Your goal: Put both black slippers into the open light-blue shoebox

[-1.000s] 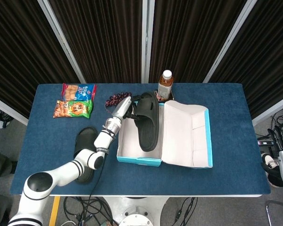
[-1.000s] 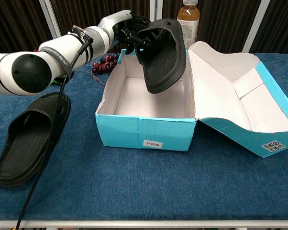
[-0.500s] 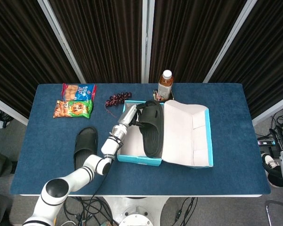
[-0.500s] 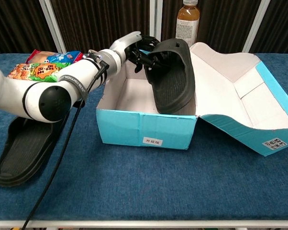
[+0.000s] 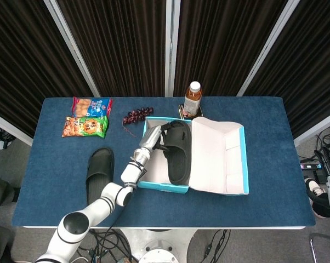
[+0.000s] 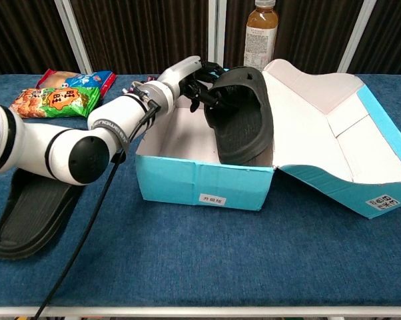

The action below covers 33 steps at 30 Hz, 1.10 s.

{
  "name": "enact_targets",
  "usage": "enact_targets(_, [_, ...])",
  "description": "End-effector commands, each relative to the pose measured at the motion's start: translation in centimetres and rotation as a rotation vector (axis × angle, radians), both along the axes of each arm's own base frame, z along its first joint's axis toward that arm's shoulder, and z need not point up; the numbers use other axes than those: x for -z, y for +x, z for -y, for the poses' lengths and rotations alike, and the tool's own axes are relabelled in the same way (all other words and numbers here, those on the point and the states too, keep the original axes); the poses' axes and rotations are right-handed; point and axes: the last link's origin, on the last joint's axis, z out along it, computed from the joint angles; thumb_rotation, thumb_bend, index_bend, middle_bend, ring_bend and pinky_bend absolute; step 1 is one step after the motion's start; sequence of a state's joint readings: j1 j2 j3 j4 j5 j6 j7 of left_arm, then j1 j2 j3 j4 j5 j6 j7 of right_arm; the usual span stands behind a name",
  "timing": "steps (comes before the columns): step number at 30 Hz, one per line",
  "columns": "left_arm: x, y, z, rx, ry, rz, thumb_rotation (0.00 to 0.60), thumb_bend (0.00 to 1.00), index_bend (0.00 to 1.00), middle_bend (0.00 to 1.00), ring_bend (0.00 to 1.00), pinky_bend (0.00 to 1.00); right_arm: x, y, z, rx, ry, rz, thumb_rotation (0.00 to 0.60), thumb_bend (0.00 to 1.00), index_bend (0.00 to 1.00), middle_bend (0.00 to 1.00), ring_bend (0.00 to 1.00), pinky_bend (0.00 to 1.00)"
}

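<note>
Since earlier, the slipper (image 6: 239, 120) has dropped lower into the shoebox (image 6: 204, 179), heel down, toe still raised toward the far edge. Left hand (image 6: 195, 77) still clamped on its strap, prob. to steer it flat. Second slipper (image 6: 35, 200) waits on the table, left of box. Right hand idle, off to the right.

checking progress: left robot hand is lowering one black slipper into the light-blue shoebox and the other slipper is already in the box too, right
Not quite. The left robot hand does hold one black slipper in the light-blue shoebox, but the other slipper is not in it. The head view shows it lying on the table, left of the box.
</note>
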<state>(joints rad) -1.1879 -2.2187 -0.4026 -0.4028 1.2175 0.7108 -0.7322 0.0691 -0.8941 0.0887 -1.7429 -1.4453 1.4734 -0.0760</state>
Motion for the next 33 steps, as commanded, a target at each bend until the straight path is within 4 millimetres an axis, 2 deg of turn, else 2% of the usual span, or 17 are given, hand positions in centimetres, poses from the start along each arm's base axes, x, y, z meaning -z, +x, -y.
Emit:
enact_targets(1, [0.2,0.0,0.2,0.03,0.018,-0.045,0.6,0.0,0.25,0.28,0.33,0.66,0.0,0.0,0.0,0.002,-0.001,0.002,0.6,0.03,0.0,0.0,0.0,0.0])
enact_targets(3, [0.0,0.1,0.2,0.046,0.046,-0.057,0.6,0.0,0.19,0.19,0.2,0.58,0.0,0.0,-0.1,-0.001,0.0,0.002,0.6,0.03,0.0,0.0,0.0,0.0])
enact_targets(7, [-0.3,0.3,0.4,0.085,0.102,-0.094,0.6,0.0,0.12,0.06,0.04,0.4,0.1,0.2,-0.1,-0.006,0.005,0.0,0.6,0.03,0.0,0.0,0.0,0.0])
enact_targets(9, [-0.5,0.3,0.4,0.113,0.131,-0.129,0.6,0.0,0.11,0.01,0.0,0.31,0.0,0.3,-0.1,-0.009,0.005,-0.002,0.6,0.03,0.0,0.0,0.0,0.0])
enact_targets(12, [-0.8,0.1,0.4,0.146,0.164,-0.186,0.6,0.0,0.09,0.0,0.0,0.22,0.0,0.3,-0.2,-0.012,0.003,-0.003,0.6,0.03,0.0,0.0,0.0,0.0])
enact_targets(23, [-3.2,-0.6,0.4,0.289,0.218,-0.369,0.6,0.0,0.07,0.0,0.0,0.2,0.0,0.5,-0.5,-0.023,0.006,-0.003,0.6,0.03,0.0,0.0,0.0,0.0])
enact_targets(29, [-5.3,-0.8,1.6,0.329,0.119,-0.429,0.6,0.0,0.07,0.0,0.0,0.21,0.0,0.6,-0.6,-0.03,0.012,-0.004,0.6,0.04,0.0,0.0,0.0,0.0])
enact_targets(33, [-7.3,-0.6,2.5,0.37,0.08,-0.491,0.6,0.0,0.07,0.02,0.0,0.21,0.0,0.8,-0.6,-0.036,0.013,-0.006,0.6,0.04,0.0,0.0,0.0,0.0])
